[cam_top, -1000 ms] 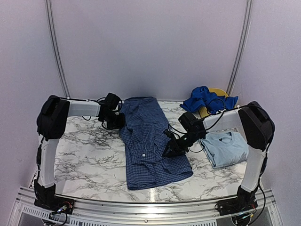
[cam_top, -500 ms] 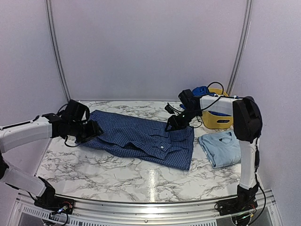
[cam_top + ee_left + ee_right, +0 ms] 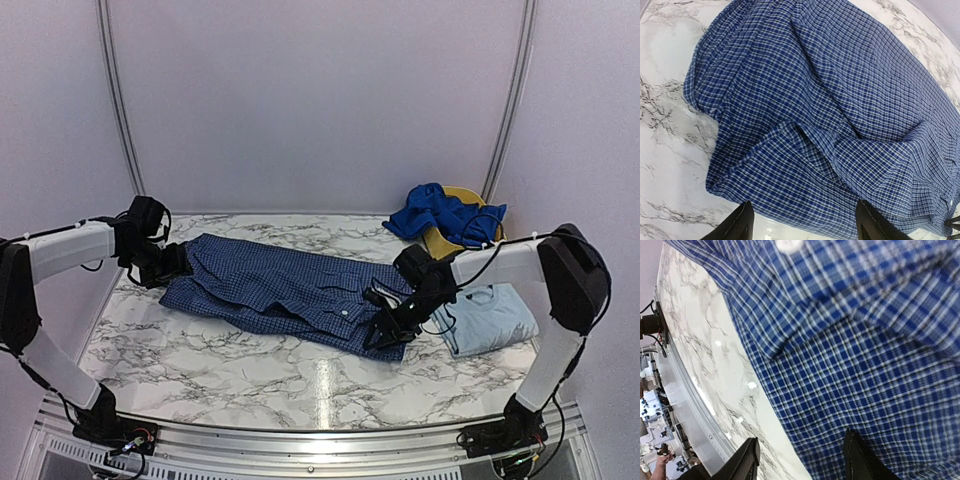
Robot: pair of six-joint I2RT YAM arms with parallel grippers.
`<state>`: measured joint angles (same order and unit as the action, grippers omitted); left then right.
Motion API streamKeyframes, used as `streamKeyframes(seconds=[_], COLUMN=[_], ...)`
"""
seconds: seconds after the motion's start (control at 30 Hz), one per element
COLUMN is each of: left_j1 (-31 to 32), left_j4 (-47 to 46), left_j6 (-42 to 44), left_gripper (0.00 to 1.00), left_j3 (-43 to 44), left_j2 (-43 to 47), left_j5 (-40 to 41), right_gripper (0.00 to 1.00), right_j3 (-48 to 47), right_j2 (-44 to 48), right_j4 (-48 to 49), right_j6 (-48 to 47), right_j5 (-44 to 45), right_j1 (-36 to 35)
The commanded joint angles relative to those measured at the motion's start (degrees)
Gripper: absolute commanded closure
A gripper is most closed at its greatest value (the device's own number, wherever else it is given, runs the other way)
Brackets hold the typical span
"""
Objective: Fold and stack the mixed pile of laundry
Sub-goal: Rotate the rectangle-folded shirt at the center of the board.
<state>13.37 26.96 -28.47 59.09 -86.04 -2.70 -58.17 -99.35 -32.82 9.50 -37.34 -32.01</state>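
Observation:
The navy-and-white checked shirt lies spread across the marble table, running left to right. My left gripper is at its left end. In the left wrist view that gripper is open, with the checked shirt just ahead of the fingertips. My right gripper hovers at the shirt's near right corner. It is open too, one finger over the marble and the other over the checked shirt. A folded pale blue T-shirt lies at the right. A royal-blue piece is heaped on the basket.
A small yellow basket stands at the back right under the royal-blue piece. The table's metal rail runs along the near edge. Pale walls close in the back and sides.
The checked shirt has turned from lying front-to-back to lying left-to-right. My left gripper has opened and let go of its left end. The right gripper has moved to the near right corner.

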Motion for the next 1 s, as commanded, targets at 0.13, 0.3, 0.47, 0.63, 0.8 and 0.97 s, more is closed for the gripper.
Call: streamKeyframes(seconds=[0.13,0.3,0.47,0.63,0.8,0.97], left_j1=[-7.1,-8.75,-8.8,-8.8,-8.86,-9.43], left_j4=[2.25,2.66,2.68,2.86,3.35,4.36], left_j6=[10.94,13.69,13.35,13.58,13.95,14.45], left_gripper=[0.33,0.44,0.46,0.41,0.39,0.35], left_j3=[5.28,4.22,1.85,-0.93,-2.45,-2.24], left_j2=[-7.8,-8.33,-7.49,-5.39,-5.01,-5.26], left_j5=[-9.35,-10.82,-14.35,-15.5,-14.67,-12.97], right_gripper=[0.49,0.5,0.46,0.36,0.35,0.35], right_j3=[-0.05,-7.89,-9.25,1.06,5.18,5.69], right_j2=[-8.98,-9.39,-1.96,7.74,9.46,7.69], right_j4=[4.96,-0.38,-4.04,-2.73,0.29,1.78], right_j6=[0.3,-3.34,-2.2,4.28,8.77,9.98], right_j5=[2.22,6.62,5.54,6.13,8.59,10.23], right_j1=[4.71,9.01,9.16,9.27,10.19,10.21])
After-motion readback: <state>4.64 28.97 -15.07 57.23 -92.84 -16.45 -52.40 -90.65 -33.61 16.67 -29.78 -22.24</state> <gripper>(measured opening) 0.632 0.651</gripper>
